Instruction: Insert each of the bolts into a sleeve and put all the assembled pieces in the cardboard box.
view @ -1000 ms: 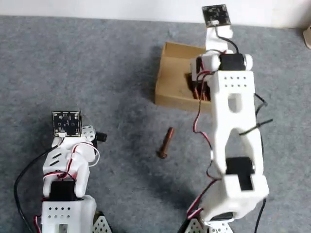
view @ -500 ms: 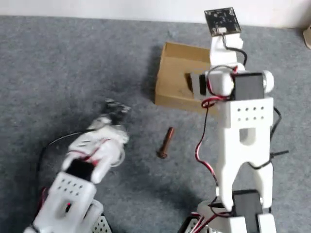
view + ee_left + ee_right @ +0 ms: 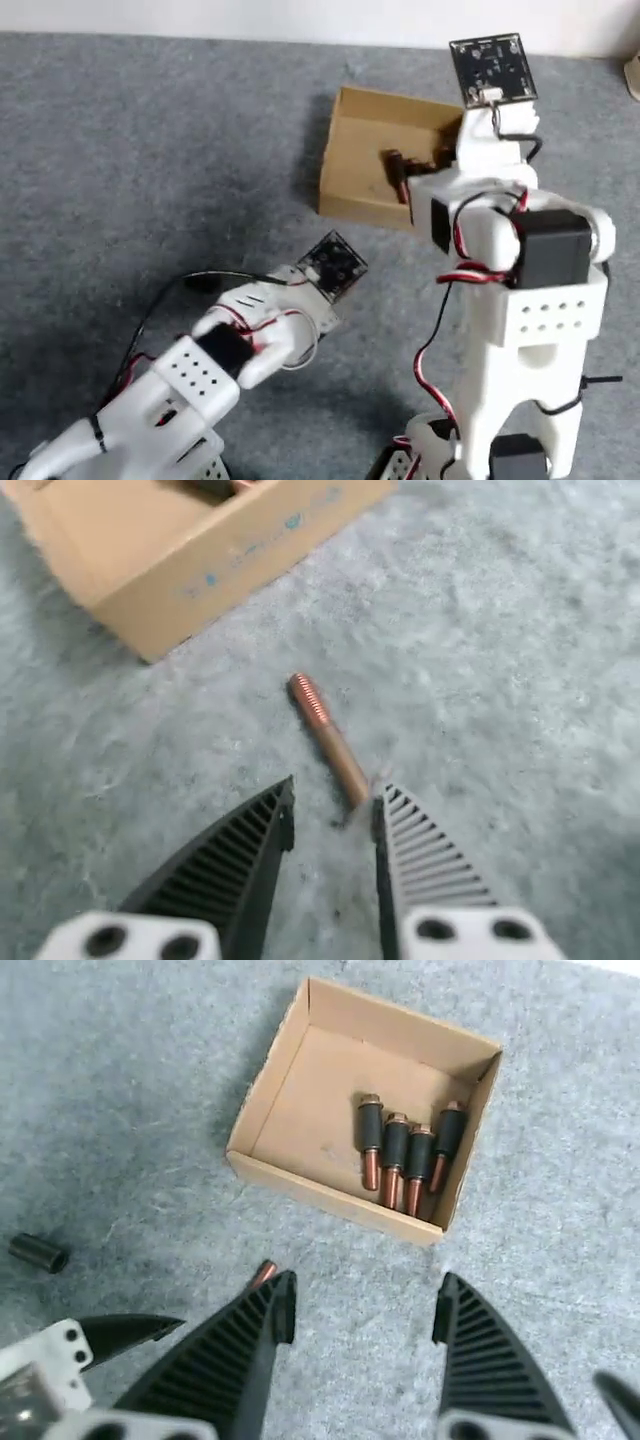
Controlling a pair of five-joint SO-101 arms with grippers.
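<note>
A copper bolt point(image 3: 328, 740) lies on the grey carpet just short of the cardboard box point(image 3: 200, 570). My left gripper point(image 3: 333, 815) is open, low over the carpet, with the bolt's head end between its fingertips. In the high view the left arm point(image 3: 250, 340) covers the bolt. The box point(image 3: 360, 195) holds several assembled bolt-and-sleeve pieces point(image 3: 405, 1150), lying side by side. My right gripper point(image 3: 365, 1305) hangs open and empty, high above the carpet in front of the box point(image 3: 270, 1110). A loose black sleeve point(image 3: 38, 1252) lies on the carpet, away from the box.
The right arm point(image 3: 520, 270) stands tall beside the box on the right. The bolt's threaded tip point(image 3: 263, 1273) and the left gripper's fingers point(image 3: 120, 1332) appear beneath the right gripper. Grey carpet point(image 3: 150, 130) stretches to the left.
The left arm swung to the right, down to the bolt, and now covers it in the high view. The right arm drew back from over the box.
</note>
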